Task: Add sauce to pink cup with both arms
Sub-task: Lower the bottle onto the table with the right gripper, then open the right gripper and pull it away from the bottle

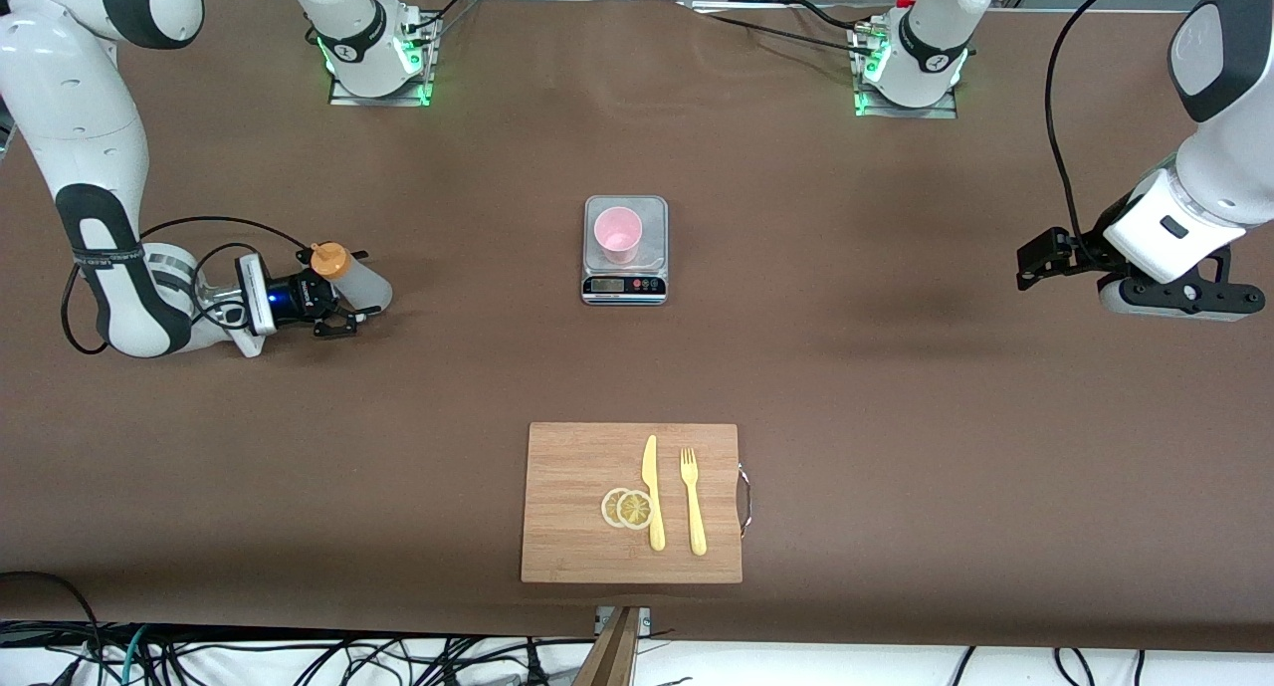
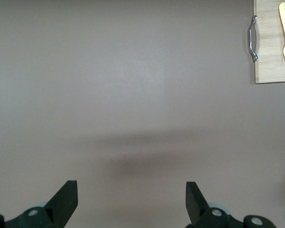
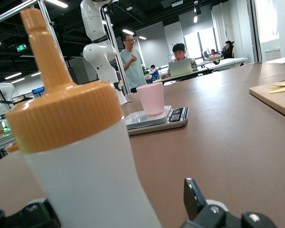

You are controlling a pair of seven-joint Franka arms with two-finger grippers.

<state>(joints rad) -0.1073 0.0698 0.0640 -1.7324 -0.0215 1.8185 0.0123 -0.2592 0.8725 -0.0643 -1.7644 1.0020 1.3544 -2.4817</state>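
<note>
Your right gripper (image 1: 343, 313) sits low at the right arm's end of the table, its fingers spread on either side of the sauce bottle (image 1: 350, 276), which stands upright between them. The pink cup (image 1: 618, 234) stands on the kitchen scale (image 1: 624, 286) mid-table, well apart from the bottle. Your left gripper (image 1: 1023, 265) hangs open over bare table at the left arm's end, holding nothing.

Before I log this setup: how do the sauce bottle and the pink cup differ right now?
The sauce bottle is whitish with an orange cap; the pink cup is pink and open-topped. The bottle stands on the table at the right arm's end, between the right claw's open fingers; the cup stands on a scale mid-table, away from both claws. Both are upright.
</note>
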